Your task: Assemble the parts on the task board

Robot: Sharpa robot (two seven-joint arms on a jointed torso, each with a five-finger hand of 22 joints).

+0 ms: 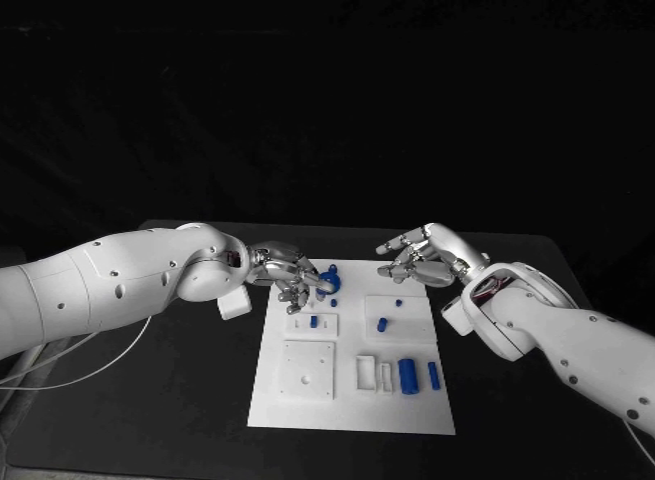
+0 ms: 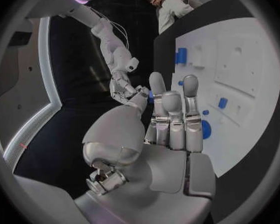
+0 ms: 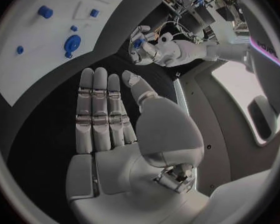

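Observation:
The white task board lies in the middle of the black table. My left hand hovers over its far left corner, beside a round blue part. In the left wrist view a small blue part sits pinched between the thumb and a finger of that hand, and the round blue part lies on the board just past the fingers. My right hand hangs above the board's far right edge, and its fingers are close together with nothing in them.
More blue parts stand on the board: four short pegs mid-board and two longer cylinders near the front right. White blocks lie beside them. Black table surrounds the board.

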